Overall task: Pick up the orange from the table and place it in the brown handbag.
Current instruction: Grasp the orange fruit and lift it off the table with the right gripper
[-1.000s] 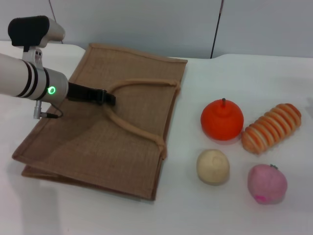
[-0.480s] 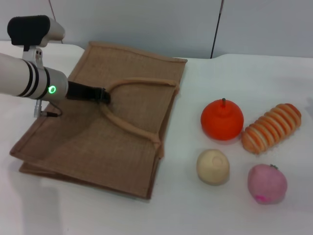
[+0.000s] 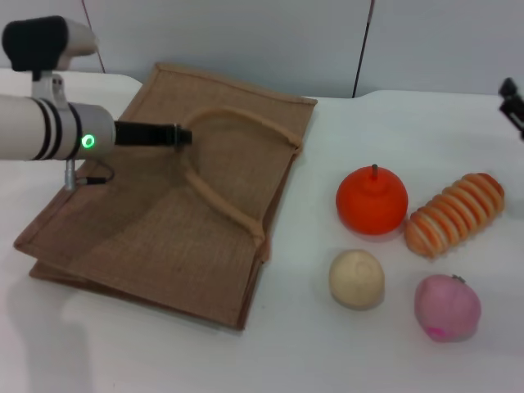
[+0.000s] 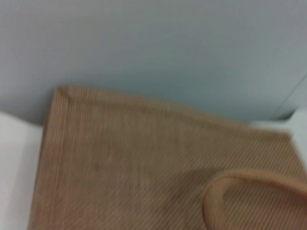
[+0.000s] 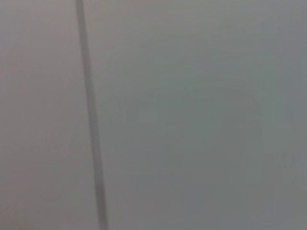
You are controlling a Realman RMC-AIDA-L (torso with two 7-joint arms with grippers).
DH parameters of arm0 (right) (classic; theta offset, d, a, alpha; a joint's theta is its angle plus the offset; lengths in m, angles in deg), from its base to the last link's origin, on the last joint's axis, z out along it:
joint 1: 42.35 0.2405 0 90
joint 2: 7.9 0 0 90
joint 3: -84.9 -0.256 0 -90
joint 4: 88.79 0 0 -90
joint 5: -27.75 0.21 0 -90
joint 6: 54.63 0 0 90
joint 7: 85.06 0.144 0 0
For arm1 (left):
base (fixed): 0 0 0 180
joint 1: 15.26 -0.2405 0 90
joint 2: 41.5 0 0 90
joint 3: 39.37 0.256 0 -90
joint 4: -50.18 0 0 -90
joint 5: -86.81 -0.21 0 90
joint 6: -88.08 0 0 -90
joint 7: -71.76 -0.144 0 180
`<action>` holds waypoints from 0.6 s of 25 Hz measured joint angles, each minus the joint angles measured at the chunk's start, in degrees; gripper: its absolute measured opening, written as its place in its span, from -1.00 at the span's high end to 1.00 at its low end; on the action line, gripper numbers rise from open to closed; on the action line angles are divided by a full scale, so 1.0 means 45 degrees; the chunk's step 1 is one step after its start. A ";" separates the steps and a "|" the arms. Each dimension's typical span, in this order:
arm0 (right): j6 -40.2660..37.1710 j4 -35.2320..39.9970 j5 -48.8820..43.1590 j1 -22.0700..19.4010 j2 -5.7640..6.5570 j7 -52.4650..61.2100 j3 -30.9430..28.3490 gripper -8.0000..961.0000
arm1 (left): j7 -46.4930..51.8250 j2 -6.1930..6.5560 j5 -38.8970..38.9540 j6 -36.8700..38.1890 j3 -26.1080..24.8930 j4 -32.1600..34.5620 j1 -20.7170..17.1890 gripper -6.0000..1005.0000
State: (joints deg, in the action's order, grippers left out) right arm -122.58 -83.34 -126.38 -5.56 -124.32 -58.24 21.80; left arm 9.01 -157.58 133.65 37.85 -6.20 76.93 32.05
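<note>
White table (image 3: 327,360), grey wall (image 3: 246,41) behind

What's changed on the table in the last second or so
The left gripper, holding the handle of the brown handbag, has risen and pulled back toward the robot's left, lifting the handle loop and dragging the bag slightly. The right gripper has just appeared at the right edge. The orange and the other toy foods have not moved.

Bag: the brown handbag (image 4: 144,163) fills most of the view, flat and woven.
Handle: a looped handle (image 4: 249,184) curves on the bag.
Table: a bit of white table (image 4: 17,163) beside it.
Behind: a grey wall (image 4: 158,43).
</note>
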 joint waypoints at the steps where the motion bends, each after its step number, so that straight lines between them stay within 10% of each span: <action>1: -0.0236 0.0000 -0.0353 -0.0001 0.0023 0.0049 0.0016 -0.67 | -0.0285 0.0000 0.0471 -0.0060 0.0004 0.0024 -0.0124 0.67; 7: -0.1362 0.0094 -0.2330 0.0068 0.0148 0.0163 0.0158 -0.67 | -0.2189 0.0070 0.3598 -0.0787 -0.0021 0.0089 -0.0997 0.72; 15: -0.1843 0.0227 -0.2593 0.0812 0.0261 0.1040 0.3457 -0.67 | -0.4353 0.0124 0.7488 -0.1866 -0.0038 0.0004 -0.2076 0.73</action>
State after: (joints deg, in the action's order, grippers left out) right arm -130.88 -82.32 -138.05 -1.91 -123.14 -53.56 37.36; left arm -10.58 -157.02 167.35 29.45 -6.37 76.95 22.70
